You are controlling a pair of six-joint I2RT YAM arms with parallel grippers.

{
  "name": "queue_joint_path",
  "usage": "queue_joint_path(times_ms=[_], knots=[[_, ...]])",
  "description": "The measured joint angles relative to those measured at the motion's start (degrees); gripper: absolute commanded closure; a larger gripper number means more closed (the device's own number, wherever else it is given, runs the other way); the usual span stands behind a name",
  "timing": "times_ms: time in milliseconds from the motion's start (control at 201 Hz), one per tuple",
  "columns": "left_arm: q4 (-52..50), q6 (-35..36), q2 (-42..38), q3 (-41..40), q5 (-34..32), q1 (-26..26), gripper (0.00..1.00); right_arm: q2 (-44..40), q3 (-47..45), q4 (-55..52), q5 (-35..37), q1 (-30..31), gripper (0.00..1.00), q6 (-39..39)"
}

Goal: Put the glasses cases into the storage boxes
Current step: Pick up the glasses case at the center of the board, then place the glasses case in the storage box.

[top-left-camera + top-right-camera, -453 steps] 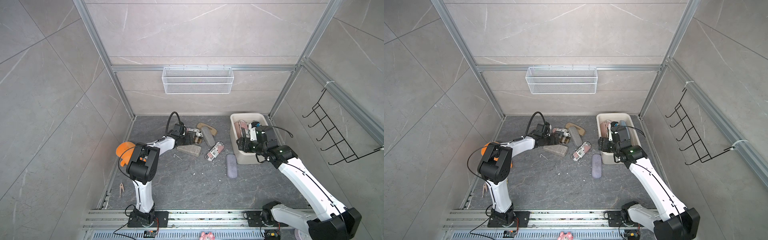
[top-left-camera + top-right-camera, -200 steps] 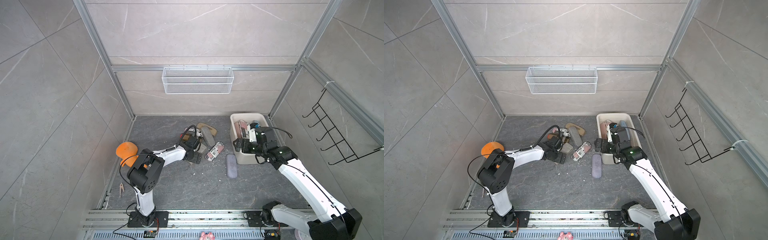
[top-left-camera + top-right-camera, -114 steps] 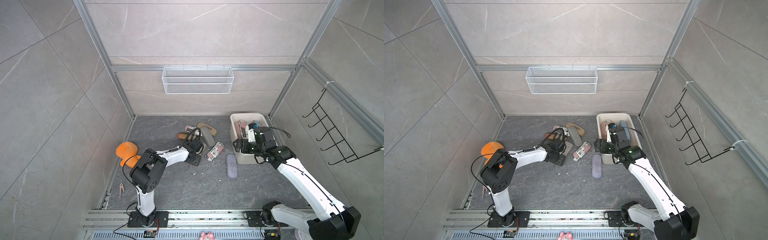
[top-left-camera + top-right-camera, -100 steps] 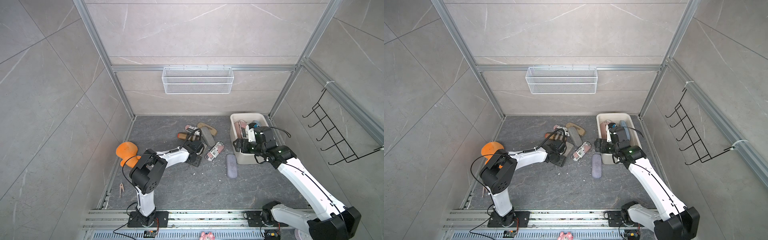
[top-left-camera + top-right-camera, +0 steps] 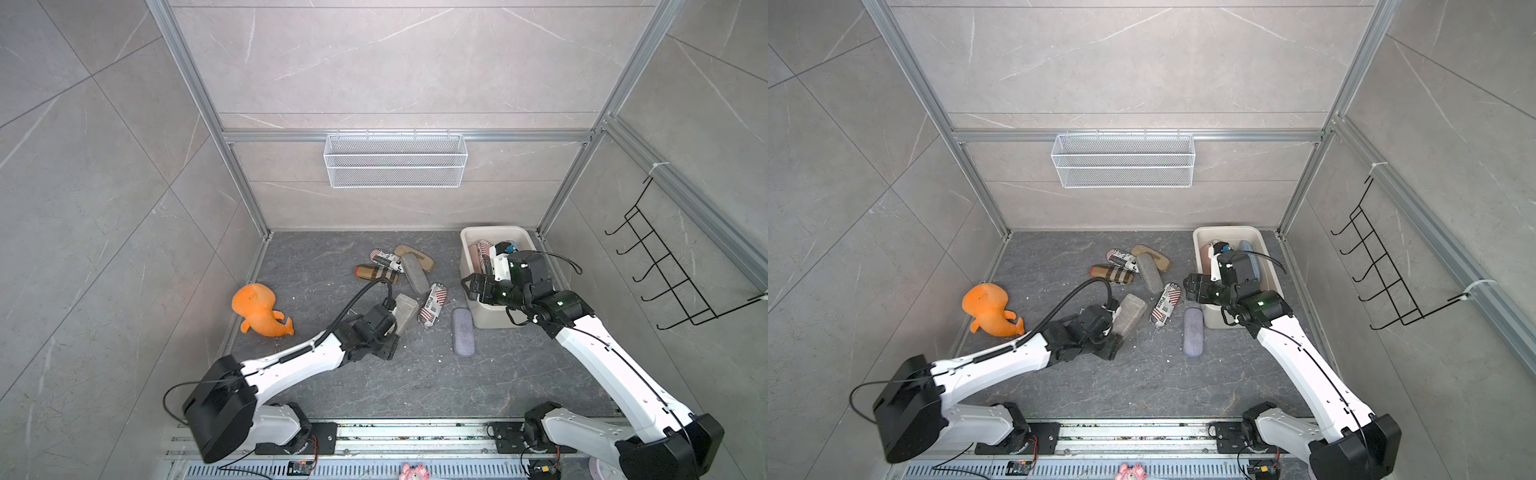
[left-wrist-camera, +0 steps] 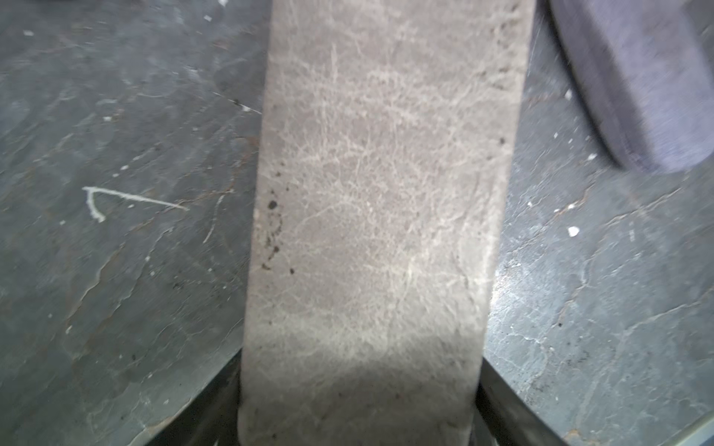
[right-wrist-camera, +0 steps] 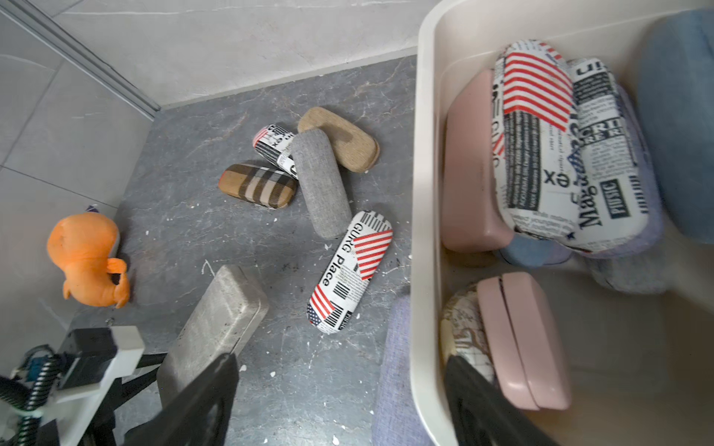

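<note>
Two high overhead views (near-identical); wrist views close to floor (image 5: 374, 386).

The left claw (image 5: 1115, 318) grips one end of a grey stone-look case (image 5: 1130, 311) above the dark floor (image 5: 1142, 382). Just beside it lies a newspaper-print case (image 5: 1166, 307), then a lilac case (image 5: 1192, 331) against the cream tub (image 5: 1208, 318). The right claw (image 5: 1190, 287) hangs at the tub's near corner. An orange plush toy (image 5: 990, 309) lies by the left wall.
</note>
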Motion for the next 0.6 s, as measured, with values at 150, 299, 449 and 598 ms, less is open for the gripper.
queue_joint_path(times_ms=[150,299,449,598], knots=[[2.91,-5.38,-9.42,-6.43,-3.54,0.0,0.38,1.27,0.0,3.72,-3.37,1.18,0.11,1.46],[4.87,-12.76,-16.61,-12.68,-8.98,0.0,0.38,4.22,0.09,6.45,-5.84,2.36,0.14,2.58],[5.99,-18.64,-21.29,-17.42,-13.22,0.0,0.38,6.56,1.42,7.74,-5.81,6.82,0.19,2.95],[7.74,-22.49,-25.03,-19.76,-15.96,0.02,0.38,8.22,2.38,9.49,-5.62,12.22,0.21,2.99]])
